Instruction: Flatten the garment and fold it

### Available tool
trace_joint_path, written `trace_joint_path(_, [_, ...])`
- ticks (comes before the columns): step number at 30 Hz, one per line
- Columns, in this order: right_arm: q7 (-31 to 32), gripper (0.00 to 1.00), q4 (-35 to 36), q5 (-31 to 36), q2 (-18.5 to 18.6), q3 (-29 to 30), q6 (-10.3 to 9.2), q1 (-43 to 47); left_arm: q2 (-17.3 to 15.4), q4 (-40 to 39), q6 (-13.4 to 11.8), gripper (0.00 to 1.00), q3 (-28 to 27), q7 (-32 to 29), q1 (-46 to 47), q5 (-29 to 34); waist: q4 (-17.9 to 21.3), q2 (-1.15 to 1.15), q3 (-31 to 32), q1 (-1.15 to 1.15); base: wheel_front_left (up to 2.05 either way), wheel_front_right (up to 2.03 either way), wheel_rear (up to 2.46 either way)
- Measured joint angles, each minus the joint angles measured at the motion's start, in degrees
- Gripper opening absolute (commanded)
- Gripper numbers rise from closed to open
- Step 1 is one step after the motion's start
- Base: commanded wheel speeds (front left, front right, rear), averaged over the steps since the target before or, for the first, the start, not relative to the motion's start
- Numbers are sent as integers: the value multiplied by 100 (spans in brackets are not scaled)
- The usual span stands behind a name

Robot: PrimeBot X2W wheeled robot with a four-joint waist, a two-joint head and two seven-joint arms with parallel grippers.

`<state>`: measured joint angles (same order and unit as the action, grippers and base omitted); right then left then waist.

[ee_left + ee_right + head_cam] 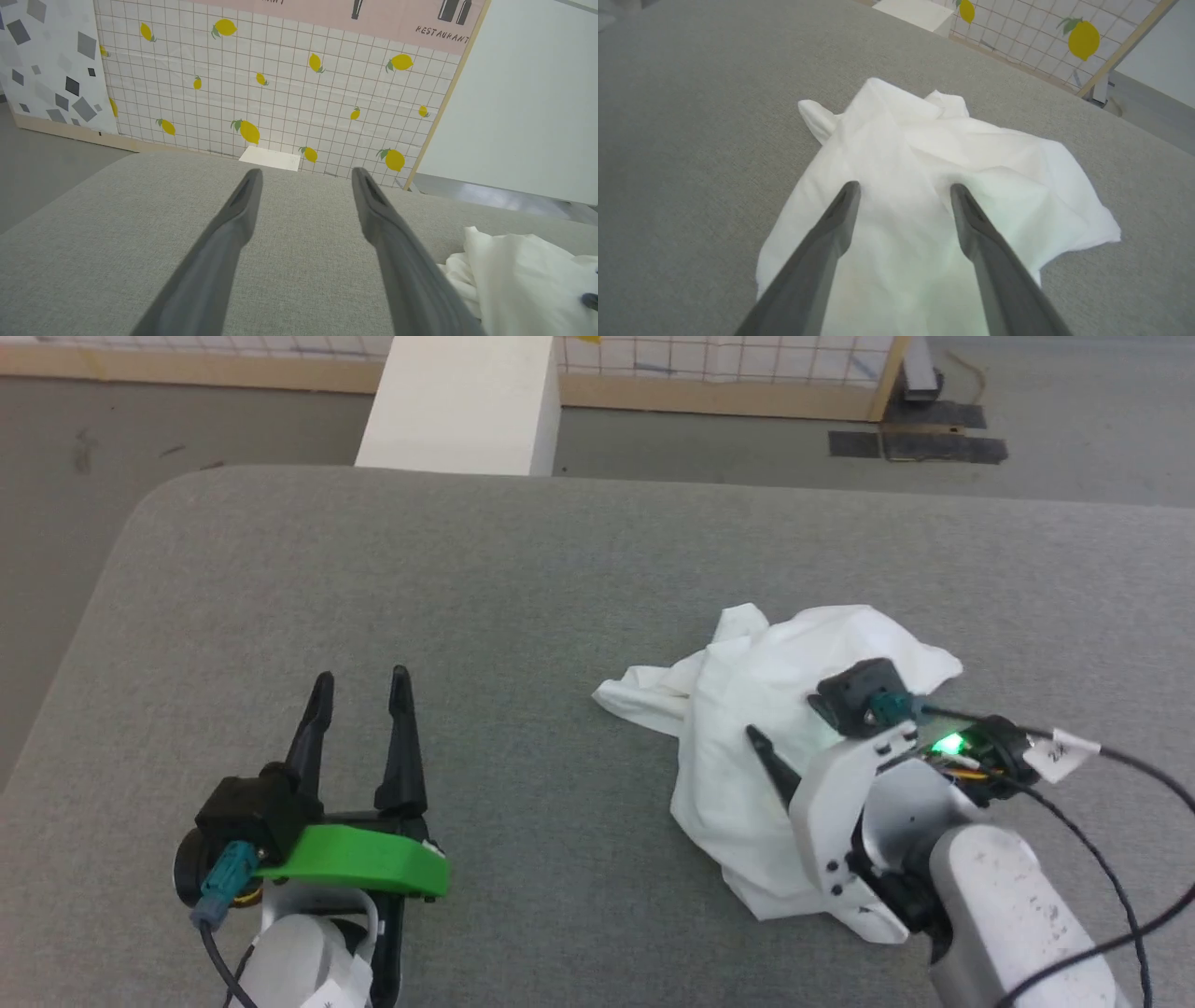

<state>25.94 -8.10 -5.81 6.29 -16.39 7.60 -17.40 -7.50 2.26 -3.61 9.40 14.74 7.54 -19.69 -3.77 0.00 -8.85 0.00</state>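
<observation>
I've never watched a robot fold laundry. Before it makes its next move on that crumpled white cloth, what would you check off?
1. Garment flat: not ok, it lies crumpled in a heap.
2. Right jaws open above the garment: ok.
3. Right jaws touching the fabric: cannot tell.
4. Left jaws open, over the bare grey surface beside the garment: ok.
5. Bare surface around the heap for spreading: ok.

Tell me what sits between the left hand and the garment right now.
Nothing sits there. The head view shows a bare stretch of grey surface from the left hand across to the crumpled garment.
</observation>
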Motion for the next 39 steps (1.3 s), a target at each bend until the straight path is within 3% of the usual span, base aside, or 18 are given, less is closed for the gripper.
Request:
trace_joint_path(3, [566, 100, -193, -53, 31, 22, -3, -195, 180, 10, 167, 100, -149, 0, -8, 109, -130, 0, -72, 0, 0, 0, 0])
trace_joint_path(4, [757, 56, -234, -57, 47, -23, -3, -242, 222, 34, 218, 100, -191, 0, -13, 119, -170, 0, -94, 0, 0, 0, 0])
trace_joint_path(5, [873, 41, -244, -71, 65, -62, -3, -269, 252, 63, 257, 100, -230, 0, -15, 130, -201, 0, -110, 0, 0, 0, 0])
trace_joint_path(6, [989, 0, -236, -109, 94, -129, -3, -296, 276, 99, 309, 100, -269, 0, -16, 165, -238, 0, -128, 0, 0, 0, 0])
trace_joint_path(11, [1044, 0, 58, -339, 183, -258, -3, -307, 387, 191, 453, 100, -442, 0, -22, 319, -329, 0, -157, 0, 0, 0, 0])
trace_joint_path(14, [483, 0, 613, -417, 74, 215, -2, -304, 409, 216, 530, 100, -584, 0, -73, 386, -238, 0, -89, 0, 0, 0, 0])
trace_joint_path(21, [-98, 0, 1372, -24, -226, 2294, -2, 208, 432, 231, 613, 100, -655, 0, -116, 433, -72, 0, 68, 0, 0, 0, 0])
trace_joint_path(25, [-62, 0, 1365, 237, -335, 3673, -2, 768, 433, 252, 660, 100, -654, 0, -146, 452, 31, 0, 141, 0, 0, 0, 0])
trace_joint_path(28, [191, 0, 979, 207, -322, 4532, -3, 1067, 435, 269, 661, 100, -639, 0, -154, 450, 89, 0, 187, 0, 0, 0, 0])
trace_joint_path(29, [346, 10, 801, 160, -319, 4711, -3, 1202, 436, 275, 661, 100, -628, 0, -163, 450, 106, 0, 205, 0, 0, 0, 0])
trace_joint_path(30, [439, 36, 686, 121, -320, 4791, -3, 1323, 437, 280, 661, 100, -623, 0, -169, 450, 120, 0, 218, 0, 0, 0, 0])
trace_joint_path(31, [480, 100, 599, 82, -328, 4829, -3, 1453, 437, 282, 661, 100, -619, 0, -177, 450, 137, 0, 233, 0, 0, 0, 0])
trace_joint_path(34, [176, 100, 600, 51, -347, 4802, -3, 1608, 437, 291, 661, 100, -621, 0, -214, 450, 188, 0, 265, 0, 0, 0, 0])
trace_joint_path(39, [-1399, 100, 1144, 26, -324, 3987, -4, 1670, 441, 304, 661, 100, -599, 0, -279, 450, 270, 0, 296, 0, 0, 0, 0])
